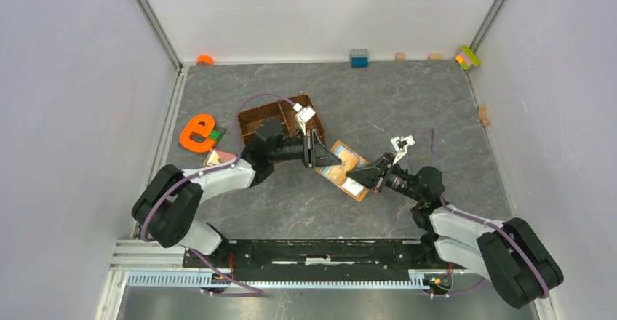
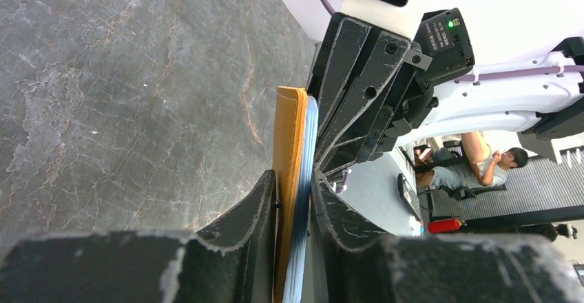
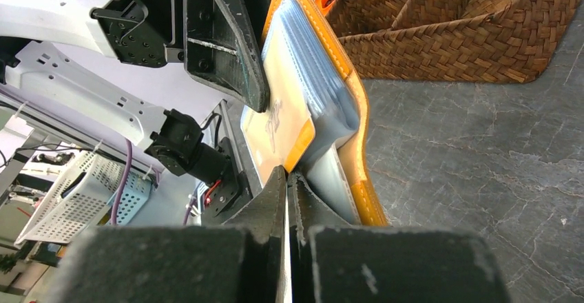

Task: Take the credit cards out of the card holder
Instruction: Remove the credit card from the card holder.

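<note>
White-and-black arm links [image 1: 225, 177], purple cables [image 3: 126, 172], scuffed black pincer fingers [image 2: 237, 224], seemingly a green light [image 2: 451, 23]

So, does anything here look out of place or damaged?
Nothing looks damaged. The wallet is held tilted by the left gripper while the right gripper pinches a card; stray bricks line the far wall.

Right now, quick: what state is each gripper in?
Left gripper: closed, clamping the edge of the card holder.
Right gripper: closed, pinching a credit card at the holder's open side.
</note>
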